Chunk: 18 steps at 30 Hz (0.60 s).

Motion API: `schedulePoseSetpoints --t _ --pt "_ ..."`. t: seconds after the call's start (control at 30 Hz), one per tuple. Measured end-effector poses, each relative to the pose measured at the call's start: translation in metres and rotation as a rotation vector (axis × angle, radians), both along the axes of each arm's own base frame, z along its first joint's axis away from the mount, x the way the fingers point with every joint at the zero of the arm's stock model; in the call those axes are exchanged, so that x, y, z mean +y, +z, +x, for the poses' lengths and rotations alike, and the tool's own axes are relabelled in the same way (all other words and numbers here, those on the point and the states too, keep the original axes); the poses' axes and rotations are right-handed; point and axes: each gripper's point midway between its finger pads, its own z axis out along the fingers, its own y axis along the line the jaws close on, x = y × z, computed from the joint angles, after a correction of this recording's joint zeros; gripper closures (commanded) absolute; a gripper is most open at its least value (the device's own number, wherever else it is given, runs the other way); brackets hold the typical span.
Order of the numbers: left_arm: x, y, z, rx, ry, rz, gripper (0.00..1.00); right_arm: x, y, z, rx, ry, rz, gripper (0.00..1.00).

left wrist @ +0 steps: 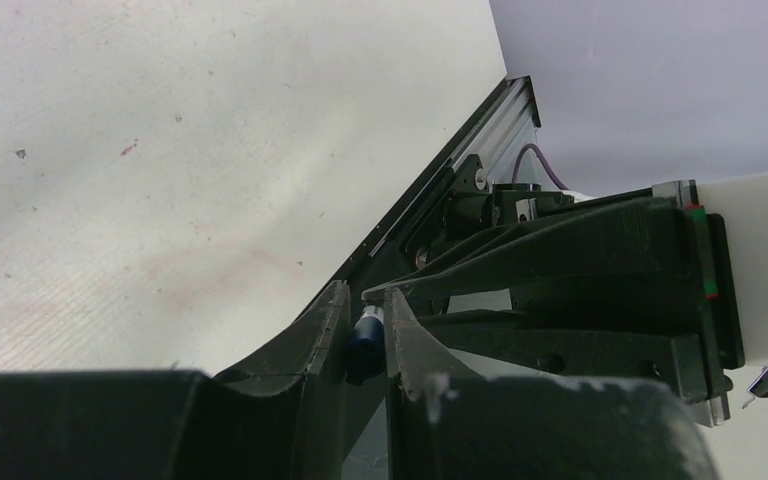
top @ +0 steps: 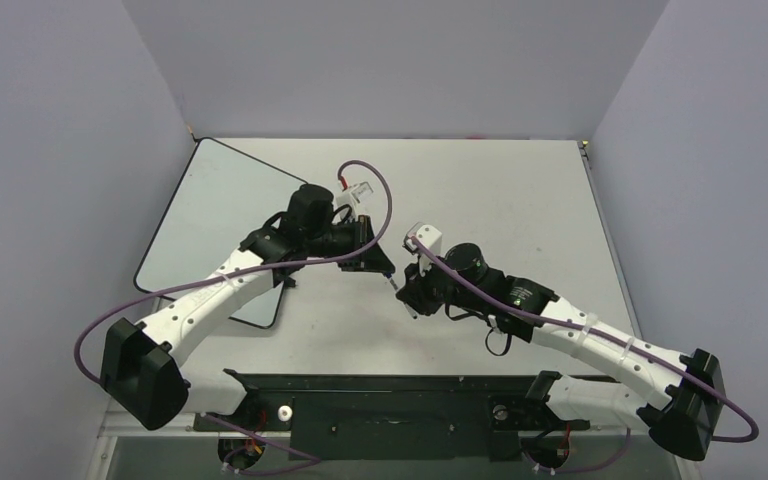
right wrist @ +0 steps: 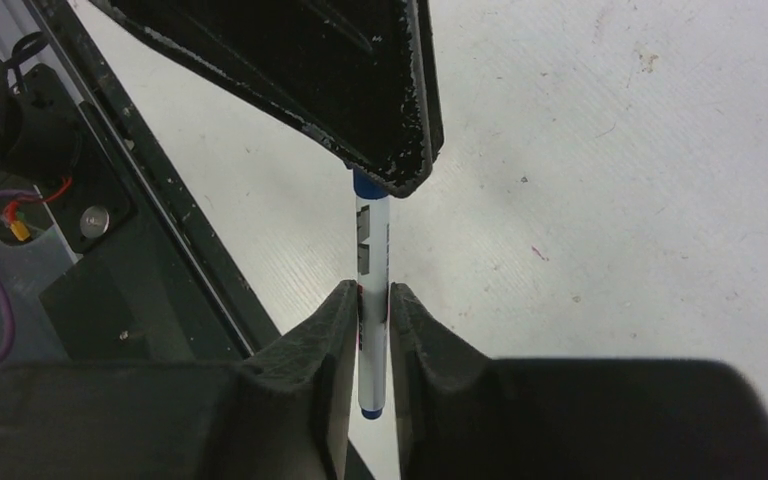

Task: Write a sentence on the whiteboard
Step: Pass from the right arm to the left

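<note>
Whiteboard (top: 205, 210): glossy white black-rimmed rectangle, ten o'clock on surface (top: 520, 200), no writing visible.
Right hand (right wrist: 371, 295): clamps slim white marker (right wrist: 371, 240).
Left hand (left wrist: 364, 305): pinches its blue cap (left wrist: 363, 345).
Uncapping: pull straight along barrel, grips firm.

glossy whiteboard (top: 210, 200); matt tabletop (top: 520, 200); smooth plastic marker (right wrist: 372, 240).

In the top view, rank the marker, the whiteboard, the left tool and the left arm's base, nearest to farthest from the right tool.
1. marker, clamped in the right tool.
2. left tool, on the marker's blue end.
3. whiteboard, to the left.
4. left arm's base, near-left corner.
</note>
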Motion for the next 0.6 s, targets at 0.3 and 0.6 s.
schedulePoseSetpoints --t 0.3,0.6 --pt "0.004 0.011 0.001 -0.048 0.026 -0.019 1.00 0.002 0.011 0.010 -0.005 -0.064 0.055 0.24" --pt "0.011 0.038 0.019 -0.081 0.116 -0.081 1.00 -0.002 0.065 0.031 0.047 -0.155 0.435 0.26"
